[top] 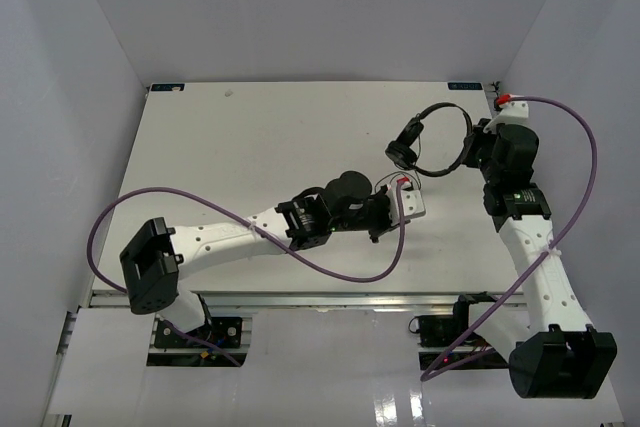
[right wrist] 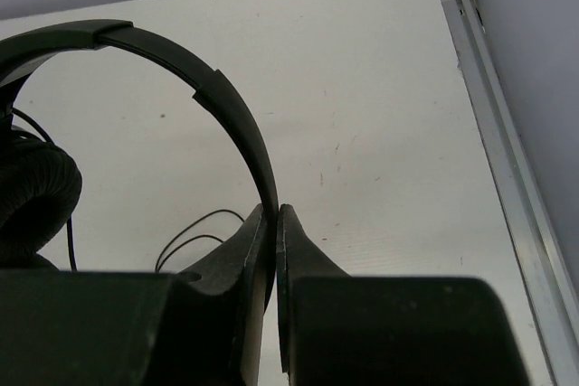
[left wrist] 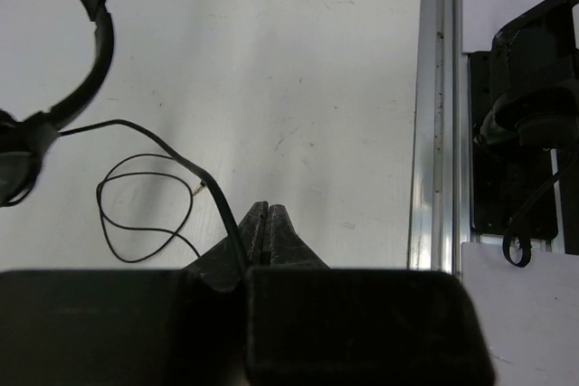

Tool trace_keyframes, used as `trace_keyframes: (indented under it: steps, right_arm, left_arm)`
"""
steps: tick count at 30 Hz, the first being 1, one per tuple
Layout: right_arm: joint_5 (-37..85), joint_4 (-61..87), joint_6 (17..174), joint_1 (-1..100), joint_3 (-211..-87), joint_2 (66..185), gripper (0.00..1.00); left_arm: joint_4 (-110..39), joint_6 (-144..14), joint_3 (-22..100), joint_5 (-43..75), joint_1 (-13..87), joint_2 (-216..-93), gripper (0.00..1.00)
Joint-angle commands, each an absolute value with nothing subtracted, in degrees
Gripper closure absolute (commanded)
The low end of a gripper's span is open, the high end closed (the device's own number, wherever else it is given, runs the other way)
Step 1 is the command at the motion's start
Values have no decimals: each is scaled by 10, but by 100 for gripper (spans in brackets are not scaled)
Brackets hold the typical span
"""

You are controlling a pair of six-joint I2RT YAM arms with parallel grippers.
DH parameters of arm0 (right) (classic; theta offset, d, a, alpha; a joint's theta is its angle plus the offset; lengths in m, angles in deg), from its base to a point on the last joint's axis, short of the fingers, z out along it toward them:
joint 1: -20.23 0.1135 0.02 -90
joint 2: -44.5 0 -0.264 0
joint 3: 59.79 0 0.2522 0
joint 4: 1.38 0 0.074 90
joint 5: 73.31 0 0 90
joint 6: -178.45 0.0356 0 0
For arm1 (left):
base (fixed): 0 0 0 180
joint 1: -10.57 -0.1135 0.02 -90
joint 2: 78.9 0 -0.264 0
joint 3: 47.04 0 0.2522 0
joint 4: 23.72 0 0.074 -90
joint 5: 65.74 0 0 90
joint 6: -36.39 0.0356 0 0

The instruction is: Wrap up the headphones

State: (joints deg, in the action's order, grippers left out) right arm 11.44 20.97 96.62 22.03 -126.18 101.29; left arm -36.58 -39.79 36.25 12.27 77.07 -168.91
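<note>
- Black headphones (top: 403,152), one pair: right gripper (right wrist: 276,219), arm extending far-right, is clamping the headband (right wrist: 181,51).
- Left gripper (left wrist: 262,219), arm stretching centreward, is pinching the single cord (left wrist: 163,145).

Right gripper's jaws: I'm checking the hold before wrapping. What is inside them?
The thin headband of the headphones runs down between the shut fingers of the right gripper. Past the fingertips the gripper's own body covers it, so how deep it sits cannot be seen.
</note>
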Motion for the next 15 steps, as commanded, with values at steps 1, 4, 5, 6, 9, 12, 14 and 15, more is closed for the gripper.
trace_keyframes:
  steps: [1,4,5,6,9,12,14,15]
  right_arm:
    - [91,143,869,230,-1232,981,92]
    - [131,133,813,232,-1203,959,92]
    - [146,133,795,232,-1194,952,92]
    - [155,135,778,233,-1189,945,92]
    - [228,155,716,233,-1177,927,92]
    - [281,190,690,233,-1175,920,92]
    - [313,204,680,233,-1177,916,92]
    - [323,211,678,234,-1177,915,92]
  left_arm:
    - [-436,-344,400,165,773,-1642,98]
    - [-458,-322,417,191,772,-1640,98]
    - [-464,-316,422,200,772,-1640,99]
    - [-470,-309,425,209,771,-1640,99]
    - [-479,-291,431,234,767,-1642,100]
    - [-483,-289,438,253,749,-1645,100]
    - [-483,-290,443,250,739,-1649,100]
    - [-484,-291,445,248,736,-1650,100]
